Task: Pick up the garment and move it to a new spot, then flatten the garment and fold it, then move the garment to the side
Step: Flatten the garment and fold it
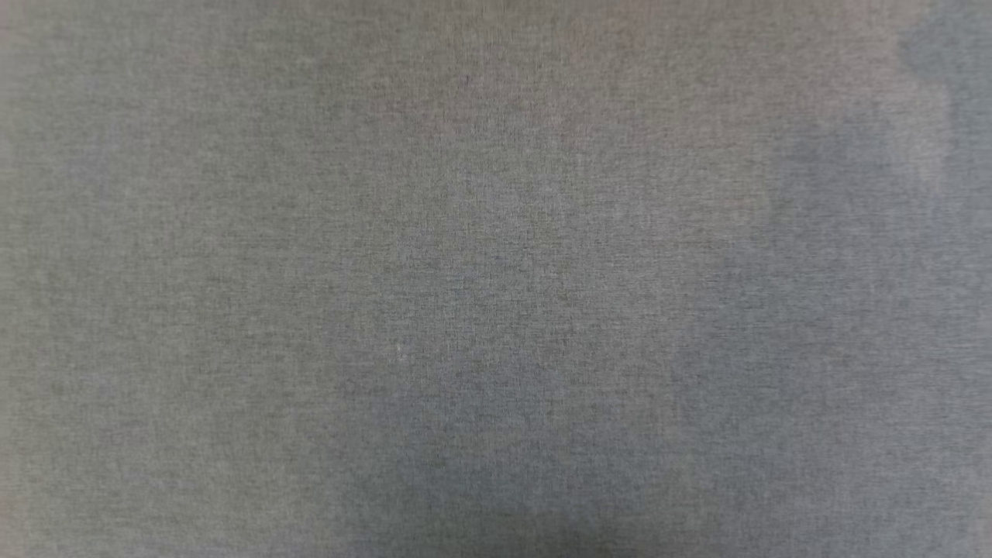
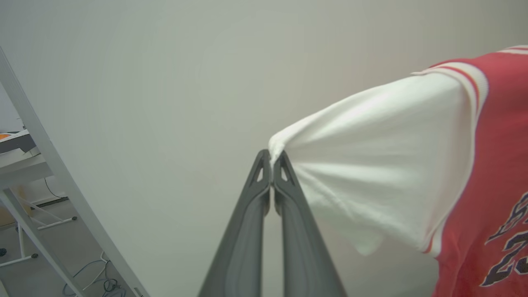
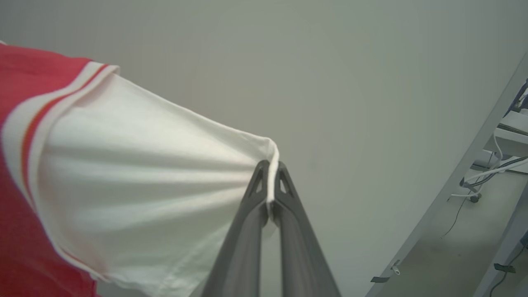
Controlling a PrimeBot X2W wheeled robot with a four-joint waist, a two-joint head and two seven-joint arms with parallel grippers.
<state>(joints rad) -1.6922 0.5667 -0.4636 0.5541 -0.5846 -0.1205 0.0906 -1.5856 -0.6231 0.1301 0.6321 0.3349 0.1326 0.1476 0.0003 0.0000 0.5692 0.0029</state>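
The left hand (image 2: 271,160) is closed tight on the tip of 1 white sleeve of the jersey (image 2: 495,165). The right hand (image 3: 270,171) pinches the other sleeve. The jersey is stretched between them over the pale desk (image 2: 144,103).

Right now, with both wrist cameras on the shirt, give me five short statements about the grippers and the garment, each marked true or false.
1. The left gripper is shut on a white sleeve of the garment. True.
2. The right gripper is open and holds nothing. False: it is shut on the edge of the other white sleeve.
3. The garment's body is blue. False: it is red.
4. Dark lettering shows on the red body in the left wrist view. True.
5. Red-and-white trim runs where sleeve meets body. True.
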